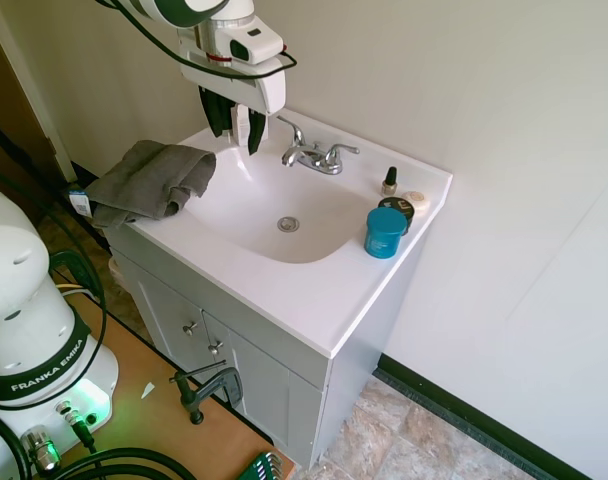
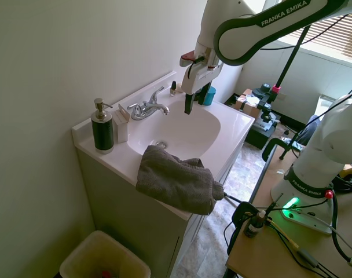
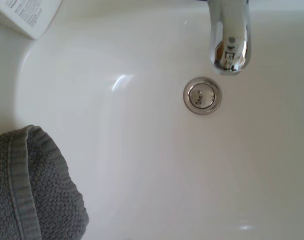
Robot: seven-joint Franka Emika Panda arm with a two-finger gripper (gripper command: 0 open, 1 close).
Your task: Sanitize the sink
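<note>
empty pincer [image 1: 239, 128] with fingers apart hangs above the hard, slippery white sink [image 1: 284, 215]; soft grey towel [image 1: 149, 180] draped on its rim looks easiest to pinch.

End effector [image 1: 241, 128] hangs above the front half of the basin of the glossy white rectangular sink [image 1: 314, 290], apart from it. Two-handled chrome faucet [image 1: 314, 155] well behind the end effector, on the back ledge; round chrome drain [image 1: 288, 224] below and a little behind it, in the basin bottom. Grey folded terry towel [image 1: 149, 182] to one side of the end effector, draped over the sink's front corner, part hanging off the edge. On the far side, well apart: round teal plastic jar [image 1: 385, 232], small dark nail-polish bottle [image 1: 389, 181] behind it. Dark soap dispenser with metal pump [image 2: 102, 127] on the towel-side back corner, small white box [image 2: 121, 123] touching it.
</note>
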